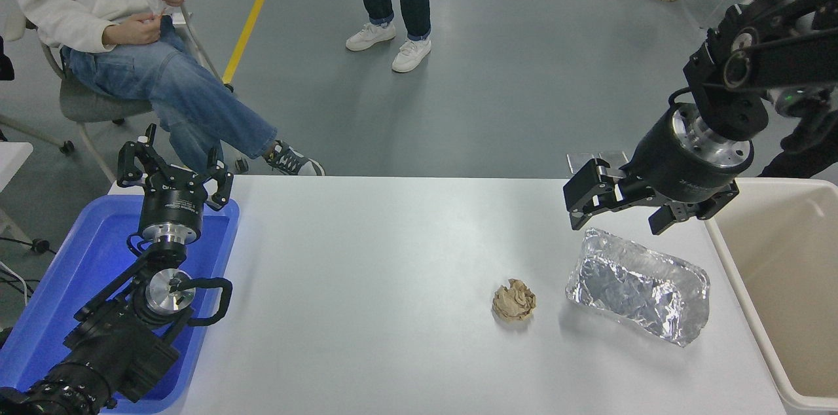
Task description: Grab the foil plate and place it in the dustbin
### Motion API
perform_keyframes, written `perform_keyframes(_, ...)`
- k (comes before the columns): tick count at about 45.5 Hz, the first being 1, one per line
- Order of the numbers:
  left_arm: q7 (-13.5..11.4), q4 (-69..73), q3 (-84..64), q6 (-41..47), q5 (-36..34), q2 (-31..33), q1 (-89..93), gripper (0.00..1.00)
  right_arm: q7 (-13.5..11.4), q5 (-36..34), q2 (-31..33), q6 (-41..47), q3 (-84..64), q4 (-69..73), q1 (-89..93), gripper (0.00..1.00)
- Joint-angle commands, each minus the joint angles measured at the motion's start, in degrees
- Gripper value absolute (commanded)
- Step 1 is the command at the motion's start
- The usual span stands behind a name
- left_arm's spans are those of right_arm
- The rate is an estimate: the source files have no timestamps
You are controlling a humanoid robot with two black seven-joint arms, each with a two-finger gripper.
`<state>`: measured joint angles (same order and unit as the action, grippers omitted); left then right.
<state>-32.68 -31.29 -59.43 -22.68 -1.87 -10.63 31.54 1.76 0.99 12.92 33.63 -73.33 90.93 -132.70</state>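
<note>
The foil plate (638, 285) is a shiny crinkled silver tray lying on the white table at the right. The cream dustbin (772, 271) stands at the table's right edge, its inside bare. My right gripper (622, 222) hangs high above the table near the foil plate with its fingers spread open and nothing in them. My left gripper (173, 169) is parked at the lower left over the blue tray, open and empty.
A small crumpled brown paper ball (514, 300) lies left of the foil plate. A blue tray (65, 284) sits at the table's left end. A seated person (118, 22) and a standing person (393, 2) are beyond the far side.
</note>
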Motion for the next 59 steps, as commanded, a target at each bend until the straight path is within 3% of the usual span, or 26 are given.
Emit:
perform_keyframes(1, -0.01, 0.00, -0.07, 0.00, 0.02, 0.00, 0.01, 0.99, 0.26, 5.86, 3.33, -4.01, 0.47, -1.99, 6.48, 1.00)
perform_keyframes(8, -0.01, 0.00, 0.01, 0.00, 0.02, -0.09, 0.01, 0.99, 0.18, 10.60, 7.73, -7.61, 0.55, -5.76, 13.59, 1.00)
perform_keyframes(21, -0.01, 0.00, 0.01, 0.00, 0.02, 0.00, 0.01, 0.99, 0.26, 29.06, 22.23, -7.53, 8.19, -24.91, 36.79, 1.00)
perform_keyframes(27, -0.01, 0.00, 0.01, 0.00, -0.07, 0.00, 0.01, 0.99, 0.35, 31.00, 25.75, -7.27, 15.31, -32.91, 47.87, 1.00)
perform_keyframes(59, -0.01, 0.00, 0.01, 0.00, 0.02, -0.09, 0.01, 0.99, -0.35, 31.09, 22.50, -12.45, 32.80, -45.23, 70.12, 1.00)
